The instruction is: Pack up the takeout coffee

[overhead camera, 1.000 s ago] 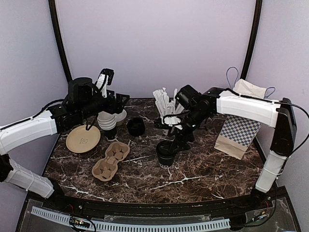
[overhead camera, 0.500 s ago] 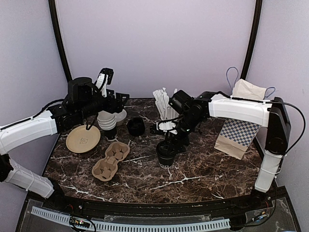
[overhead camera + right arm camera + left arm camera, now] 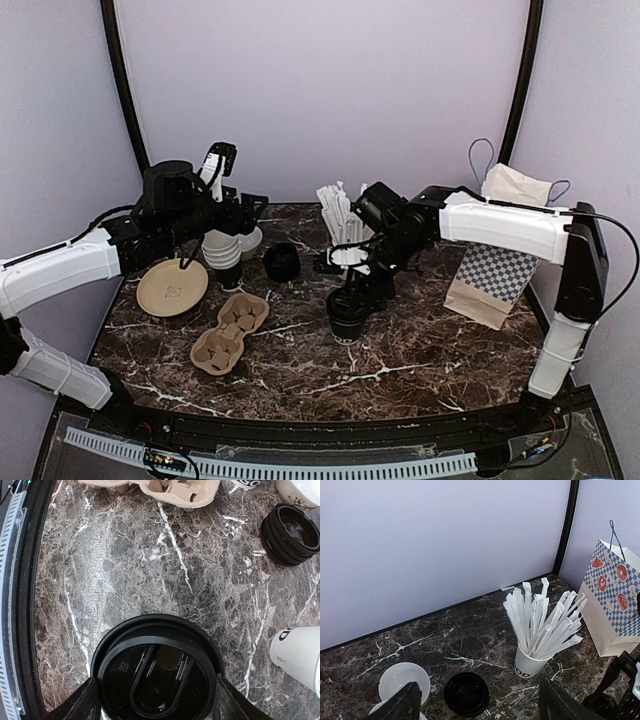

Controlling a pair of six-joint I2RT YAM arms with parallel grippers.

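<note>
the coffee (image 3: 347, 318) is set upright on the counter (image 3: 420, 360), near the middle, just right of the carrier (image 3: 230, 332) and in front of the straw cup (image 3: 527, 664). it is capped with a black lid, and it is seen standing on the marble, not lifted. the right hand (image 3: 157, 690) is held straight above it. its fingers (image 3: 82, 705) are placed on either side of the lid, close against the rim. whether the rim is gripped or only flanked cannot be told.

the left hand (image 3: 476, 700) is held wide, with nothing between its fingers. it is kept over the far left of the counter, above a stack of cups (image 3: 224, 255). a low stack of lids (image 3: 466, 694) is seen on the counter between those cups and the straw cup. a tan plate (image 3: 172, 287) is laid left of the carrier. a checked bag (image 3: 497, 270) is stood at the right side, well apart from the coffee.
</note>
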